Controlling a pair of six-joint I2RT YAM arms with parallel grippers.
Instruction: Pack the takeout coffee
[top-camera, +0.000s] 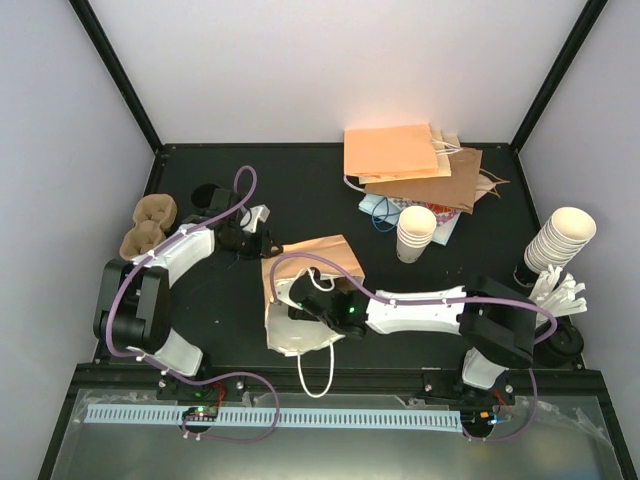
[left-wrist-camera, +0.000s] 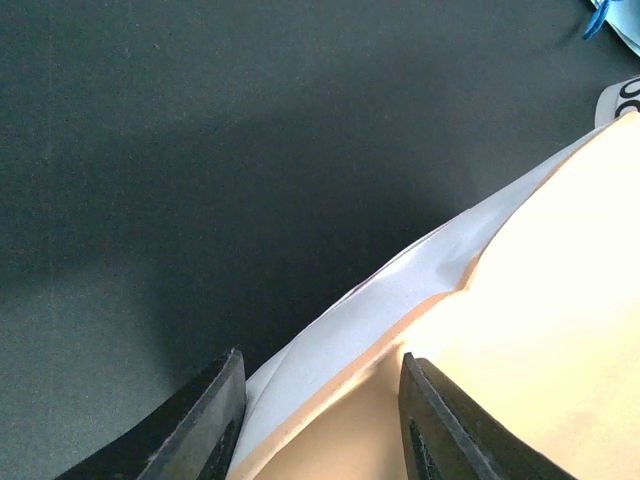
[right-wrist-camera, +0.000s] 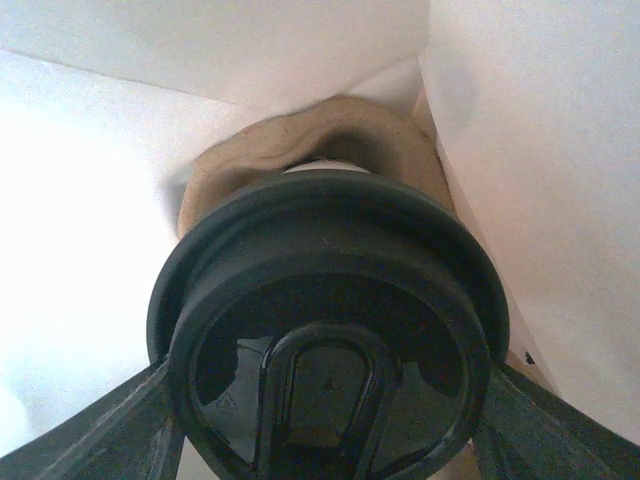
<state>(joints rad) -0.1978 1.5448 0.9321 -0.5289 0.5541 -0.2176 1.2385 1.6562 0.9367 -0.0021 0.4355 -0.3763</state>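
**Coffee cup** (right-wrist-camera: 320, 260): one, black round lid facing the right wrist camera. It sits inside the open paper bag, with the bag's white inner walls close around it. A sliver of white cup rim shows past the lid.

**Right gripper** (right-wrist-camera: 325, 400): reached into the mouth of the bag. Its fingers (right-wrist-camera: 110, 435) are clamped on the coffee cup, one against each side of the lid.

**Pulp carrier** (right-wrist-camera: 330, 125): brown, inside the bag, just beyond the lid. It cannot be told whether the cup is seated in it.

**Paper bag** (top-camera: 325, 252): brown outside, white inside. It lies on its side at the middle of the table (top-camera: 300, 180), with a white cord handle trailing toward the near edge.

**Left gripper** (left-wrist-camera: 322, 365): at the bag's far left corner. The fingers (left-wrist-camera: 205, 425) stand partly apart with the bag's edge running between them. It cannot be told whether they pinch the paper.

**Carrier trays** (top-camera: 150, 225): brown, near the left edge of the table, well apart from the bag.

**Stacked cups**: two lots, white and lidless. A short stack (top-camera: 415, 232) stands just in front of the spare bags. A tall leaning stack (top-camera: 560, 238) stands at the right edge.

**Spare bags** (top-camera: 400, 155): a flat pile in orange and brown, at the rear right.

**White sticks** (top-camera: 555, 293): a bundle below the tall stack, kind unclear.
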